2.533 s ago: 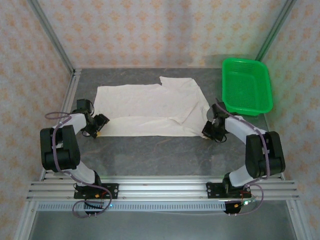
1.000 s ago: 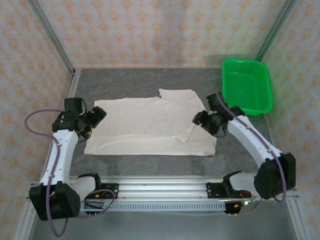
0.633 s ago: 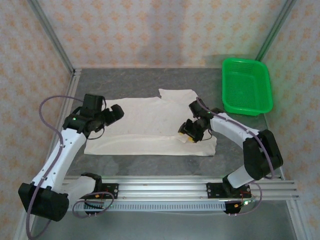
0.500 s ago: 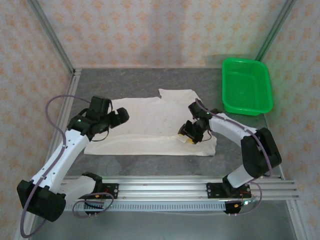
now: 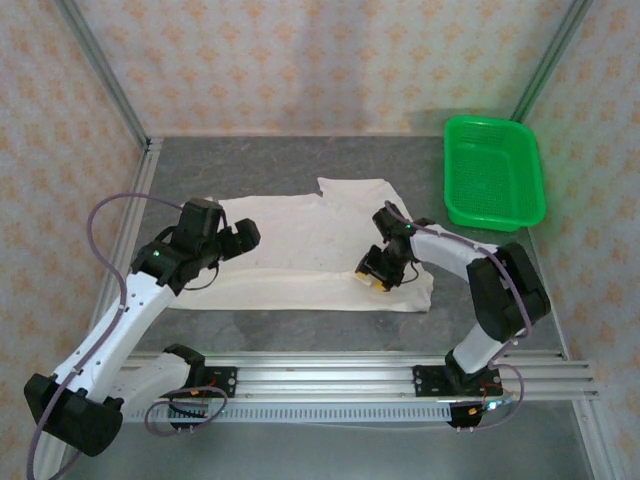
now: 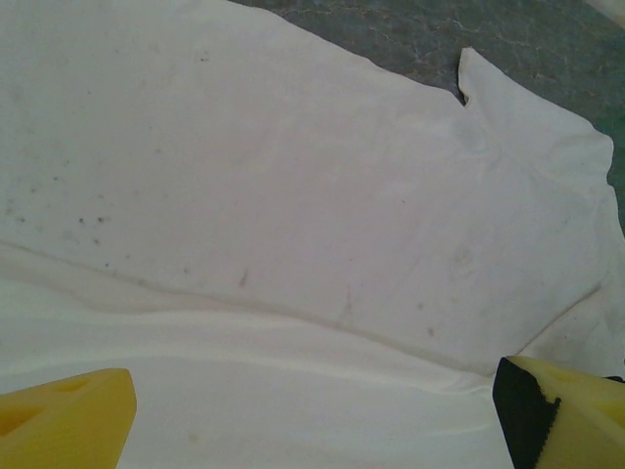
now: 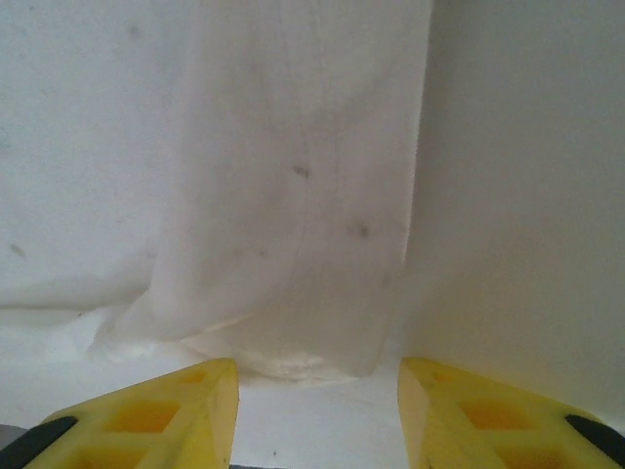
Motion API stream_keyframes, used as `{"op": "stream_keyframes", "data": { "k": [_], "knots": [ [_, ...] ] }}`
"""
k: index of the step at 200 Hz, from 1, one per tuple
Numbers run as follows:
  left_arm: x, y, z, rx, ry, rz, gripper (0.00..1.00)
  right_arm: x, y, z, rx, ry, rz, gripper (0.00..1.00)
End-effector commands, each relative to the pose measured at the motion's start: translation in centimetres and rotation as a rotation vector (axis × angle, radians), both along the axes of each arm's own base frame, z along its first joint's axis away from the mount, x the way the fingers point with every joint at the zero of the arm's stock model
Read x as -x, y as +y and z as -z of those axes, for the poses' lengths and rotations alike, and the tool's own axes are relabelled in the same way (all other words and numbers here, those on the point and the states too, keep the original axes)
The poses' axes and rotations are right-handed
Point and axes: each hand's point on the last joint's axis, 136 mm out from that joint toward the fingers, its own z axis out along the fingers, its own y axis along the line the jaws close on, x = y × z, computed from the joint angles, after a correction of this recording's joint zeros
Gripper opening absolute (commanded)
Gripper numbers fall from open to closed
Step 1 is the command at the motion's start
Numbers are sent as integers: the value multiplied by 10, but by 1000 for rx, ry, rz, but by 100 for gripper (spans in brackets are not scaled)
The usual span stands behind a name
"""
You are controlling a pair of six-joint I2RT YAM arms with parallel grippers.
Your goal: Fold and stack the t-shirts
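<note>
From above, a green plastic basket [image 5: 495,172] stood at the far right of the grey surface [image 5: 300,325], its mesh floor showing all the way across. The off-white t-shirt [image 5: 300,255] lay flat mid-surface, apart from the basket. The left hand [image 5: 245,236] hovered over its left part. The right hand [image 5: 374,277] sat low on a folded flap near its right end.

The left wrist view showed the left hand [image 6: 312,430] spread wide and holding nothing. Its yellow fingertips [image 6: 63,420] framed plain cloth with faint specks and one long crease.

In the right wrist view, the right hand [image 7: 317,410] stood partly open. Its fingers [image 7: 146,415] sat either side of the flap's lower edge, gripping nothing.
</note>
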Motion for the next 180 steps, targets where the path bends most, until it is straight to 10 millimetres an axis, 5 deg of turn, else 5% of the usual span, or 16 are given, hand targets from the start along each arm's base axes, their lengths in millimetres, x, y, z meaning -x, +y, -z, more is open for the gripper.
{"op": "stream_keyframes", "data": {
  "k": [1, 78, 139, 180],
  "knots": [
    [0, 7, 3, -28, -13, -29, 95, -6, 1, 5, 16, -16, -7, 45],
    [-1, 7, 3, -32, -15, -25, 95, -28, 10, 2, 6, -64, -5, 14],
    [1, 6, 12, -33, 4, -27, 95, -43, 19, -8, -12, -86, -31, 0],
    [2, 6, 23, -28, 25, -31, 94, -65, 28, -10, 0, -114, -68, 0]
  ]
}}
